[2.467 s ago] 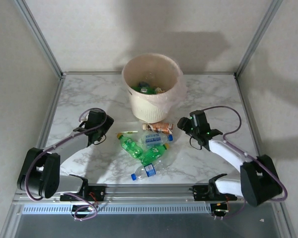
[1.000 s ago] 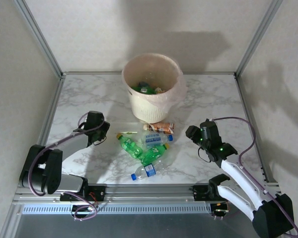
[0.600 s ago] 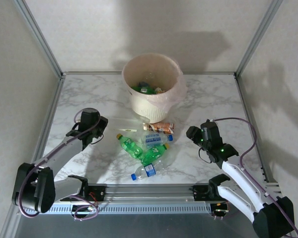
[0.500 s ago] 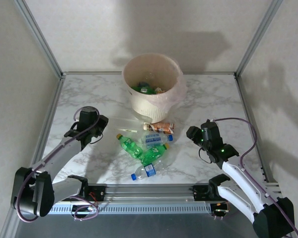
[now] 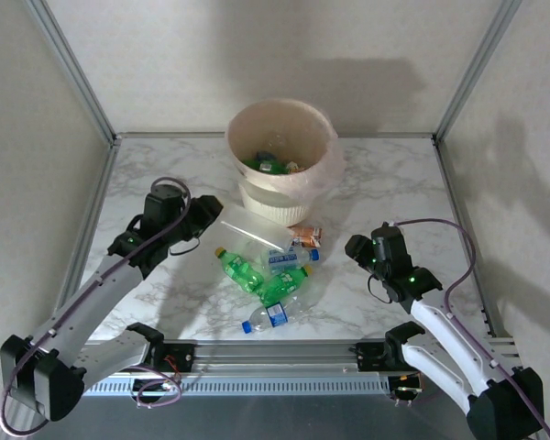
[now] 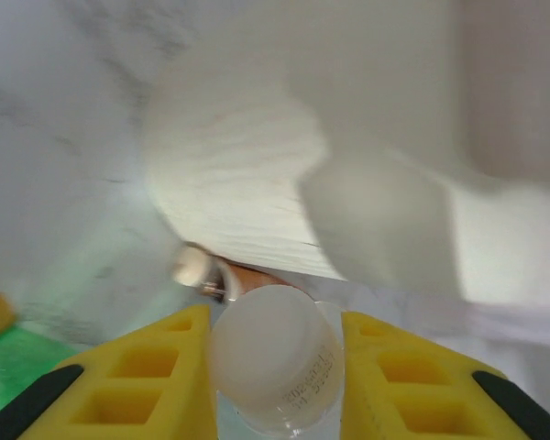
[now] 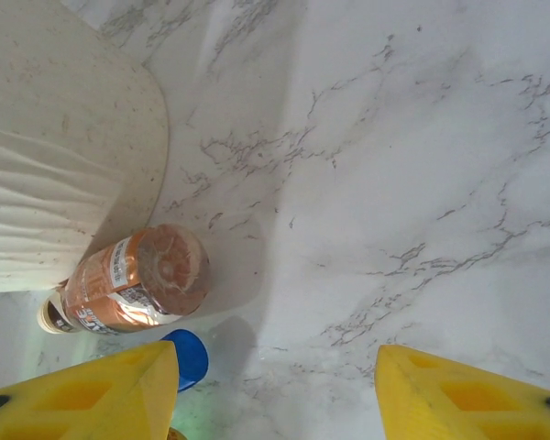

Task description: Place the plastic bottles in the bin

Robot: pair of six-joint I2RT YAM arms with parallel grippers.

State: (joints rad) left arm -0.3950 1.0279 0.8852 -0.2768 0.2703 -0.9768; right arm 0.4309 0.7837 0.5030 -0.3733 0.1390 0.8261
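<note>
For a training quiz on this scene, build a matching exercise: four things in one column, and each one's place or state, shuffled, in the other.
Things:
1. plain clear bottle
2. copper-brown bottle
3. right gripper
4. bin

Places or states:
A. open, nothing between its fingers
B. lying on the marble table beside the bin's foot
C. has bottles inside
D. clamped at one end in the left gripper

Pairs: 1-D, 2-B, 3-A, 4-C.
</note>
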